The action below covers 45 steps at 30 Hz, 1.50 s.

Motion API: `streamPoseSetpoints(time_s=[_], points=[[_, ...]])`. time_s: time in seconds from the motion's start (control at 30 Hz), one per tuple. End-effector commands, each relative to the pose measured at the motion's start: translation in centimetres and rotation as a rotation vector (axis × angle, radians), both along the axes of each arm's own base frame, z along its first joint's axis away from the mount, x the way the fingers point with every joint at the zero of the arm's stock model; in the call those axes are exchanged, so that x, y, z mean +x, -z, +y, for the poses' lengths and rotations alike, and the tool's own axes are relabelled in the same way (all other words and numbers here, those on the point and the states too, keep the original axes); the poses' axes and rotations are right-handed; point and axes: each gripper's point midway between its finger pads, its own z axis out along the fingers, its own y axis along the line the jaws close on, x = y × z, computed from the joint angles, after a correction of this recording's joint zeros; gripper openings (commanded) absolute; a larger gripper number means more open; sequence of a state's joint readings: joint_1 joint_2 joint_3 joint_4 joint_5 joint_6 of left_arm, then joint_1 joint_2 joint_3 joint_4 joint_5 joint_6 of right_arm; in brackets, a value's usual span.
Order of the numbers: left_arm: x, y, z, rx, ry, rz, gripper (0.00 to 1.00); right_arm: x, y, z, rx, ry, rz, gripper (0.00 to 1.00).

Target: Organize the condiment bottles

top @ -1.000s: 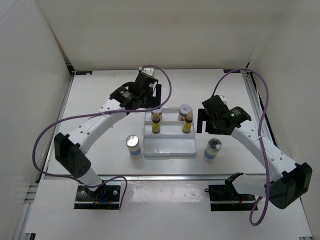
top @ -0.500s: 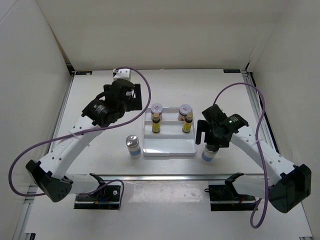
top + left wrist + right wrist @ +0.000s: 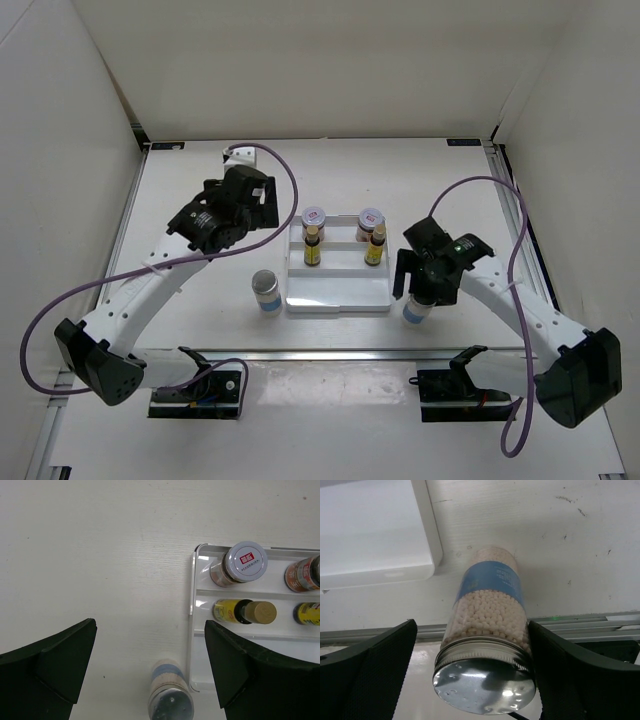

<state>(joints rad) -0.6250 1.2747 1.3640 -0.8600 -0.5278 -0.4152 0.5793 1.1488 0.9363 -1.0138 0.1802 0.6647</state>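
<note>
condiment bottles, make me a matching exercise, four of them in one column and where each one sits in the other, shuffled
Column 1
1. left shaker
2. right shaker
3. left white-lidded jar
4. left slim bottle

Column 2
a. middle slot of the tray
b. on the table, between the fingers of the right pincer
c. far slot of the tray
d. on the table, left of the tray

Pairs: 1-d, 2-b, 3-c, 4-a
</note>
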Motion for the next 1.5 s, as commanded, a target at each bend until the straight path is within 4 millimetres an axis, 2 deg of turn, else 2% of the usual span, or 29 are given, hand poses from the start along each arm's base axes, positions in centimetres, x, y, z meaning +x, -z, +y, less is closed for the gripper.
streamPoseSetpoints(time_s=[0.0, 0.03, 0.07, 0.13, 0.17, 0.23, 0.27, 0.37, 0.4, 0.5, 0.53, 0.67, 0.87, 0.9, 0.97, 1.0, 1.07, 1.1, 1.13, 1.17, 1.2, 1.23, 1.33, 1.47], points=[[-0.4, -0.7, 0.4, -0.027, -0.008, -0.02, 1.0, -0.7, -0.2, -0.4, 0.0, 0.022, -0.004, 0.91], [-0.5, -0.6, 0.2, -0.033, 0.0, -0.016, 1.0, -0.6, -0.2, -0.5, -0.005, 0.034, -0.01, 0.86], [-0.6, -0.1, 0.2, -0.03, 0.007, -0.002, 1.0, -0.8, -0.3, -0.7, -0.005, 0.034, -0.01, 0.72], [-0.7, 0.4, 0.2, -0.031, 0.001, 0.009, 1.0, -0.4, -0.9, -0.6, 0.002, 0.036, -0.036, 0.59], [-0.7, 0.4, 0.2, -0.031, 0.001, 0.009, 1.0, -0.3, -1.6, -0.8, 0.003, 0.031, -0.06, 0.39], [-1.0, 1.1, 0.4, -0.031, -0.005, 0.02, 1.0, 0.1, -2.6, -0.9, 0.003, 0.019, -0.094, 0.24], [-1.0, 1.1, 0.4, -0.031, -0.005, 0.02, 1.0, 0.9, -4.0, -0.8, 0.014, 0.017, -0.143, 0.13], [-1.2, 1.1, 0.5, -0.032, -0.005, 0.019, 1.0, 1.4, -6.1, -0.9, -0.007, -0.02, -0.196, 0.03], [-1.3, 0.8, 0.6, -0.037, -0.004, 0.011, 1.0, 1.8, -7.6, -0.6, -0.001, -0.04, -0.234, 0.0], [-1.4, 0.5, 0.8, -0.037, -0.011, 0.0, 1.0, 2.5, -9.4, 0.5, 0.009, -0.074, -0.282, 0.0], [-1.4, 0.5, 0.8, -0.037, -0.011, 0.0, 1.0, 2.7, -10.6, 0.9, 0.026, -0.091, -0.311, 0.0], [-1.5, 0.9, 0.9, -0.039, -0.017, 0.009, 1.0, 3.9, -11.2, 3.8, 0.07, -0.163, -0.342, 0.0], [-2.4, 2.5, 1.3, -0.032, -0.016, 0.038, 1.0, 5.5, -9.3, 7.3, 0.122, -0.236, -0.333, 0.01], [-2.6, 3.3, 1.4, -0.028, -0.022, 0.054, 1.0, 5.7, -8.4, 7.5, 0.113, -0.236, -0.32, 0.01], [-3.1, 3.3, 1.5, -0.038, -0.014, 0.053, 1.0, 6.0, -8.2, 8.6, 0.135, -0.272, -0.335, 0.01], [-3.2, 3.7, 1.6, -0.039, -0.02, 0.061, 1.0, 5.9, -7.4, 9.0, 0.129, -0.285, -0.321, 0.01], [-3.6, 4.5, 1.9, -0.029, -0.02, 0.076, 1.0, 6.0, -6.7, 9.4, 0.113, -0.308, -0.307, 0.01], [-3.8, 4.3, 2.1, -0.033, -0.033, 0.07, 1.0, 6.2, -6.4, 9.3, 0.097, -0.302, -0.306, 0.01], [-4.1, 5.3, 2.1, -0.031, -0.033, 0.094, 1.0, 6.3, -6.2, 9.3, 0.092, -0.303, -0.299, 0.01], [-4.2, 5.1, 2.2, -0.036, -0.033, 0.086, 1.0, 6.4, -5.6, 9.4, 0.081, -0.304, -0.284, 0.08], [-4.6, 6.1, 1.9, -0.044, -0.022, 0.117, 1.0, 6.4, -5.4, 9.4, 0.076, -0.305, -0.276, 0.14], [-4.8, 5.9, 1.8, -0.062, -0.02, 0.113, 1.0, 6.4, -5.1, 9.5, 0.07, -0.305, -0.268, 0.16], [-5.5, 6.9, 1.8, -0.075, -0.019, 0.144, 1.0, 6.1, -3.6, 9.4, 0.047, -0.304, -0.215, 0.24], [-6.4, 7.5, 1.9, -0.083, -0.01, 0.174, 1.0, 5.9, -3.2, 9.3, 0.04, -0.295, -0.197, 0.35]])
